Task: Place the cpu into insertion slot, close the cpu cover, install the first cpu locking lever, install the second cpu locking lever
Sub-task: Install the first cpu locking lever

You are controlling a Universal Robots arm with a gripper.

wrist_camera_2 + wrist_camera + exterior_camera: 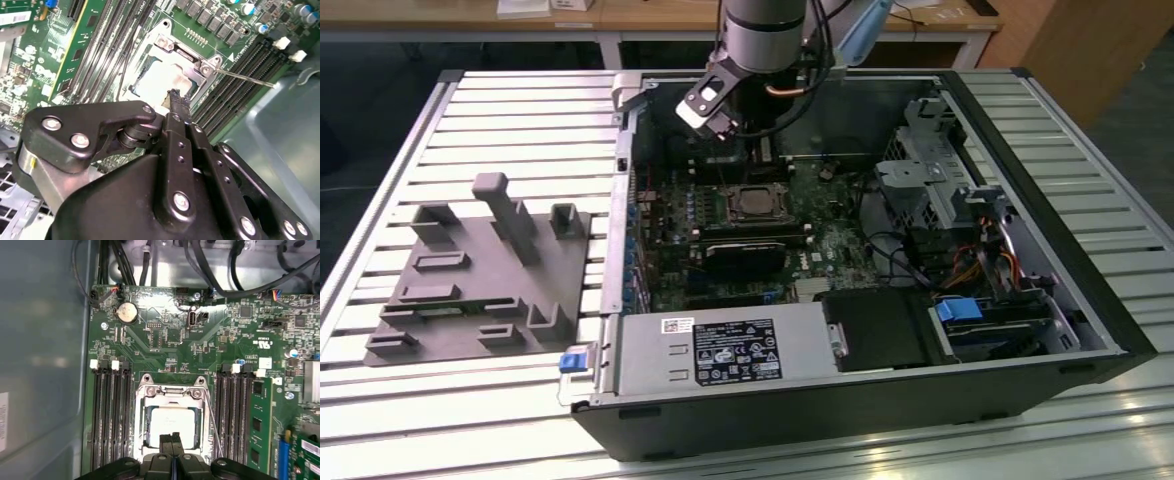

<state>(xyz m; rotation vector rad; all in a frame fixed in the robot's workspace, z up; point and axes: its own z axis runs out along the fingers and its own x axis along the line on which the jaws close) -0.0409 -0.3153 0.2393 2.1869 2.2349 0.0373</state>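
Ext. view high, oblique; wrist views close, share insertion slot [172, 390].

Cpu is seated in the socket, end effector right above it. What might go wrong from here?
1. The shut end effector hangs close over the cpu cover; an off-target descent might press on the cpu itself.
2. The thin locking lever stands free beside the memory slots; if it slips off the end effector, it may scrape them.
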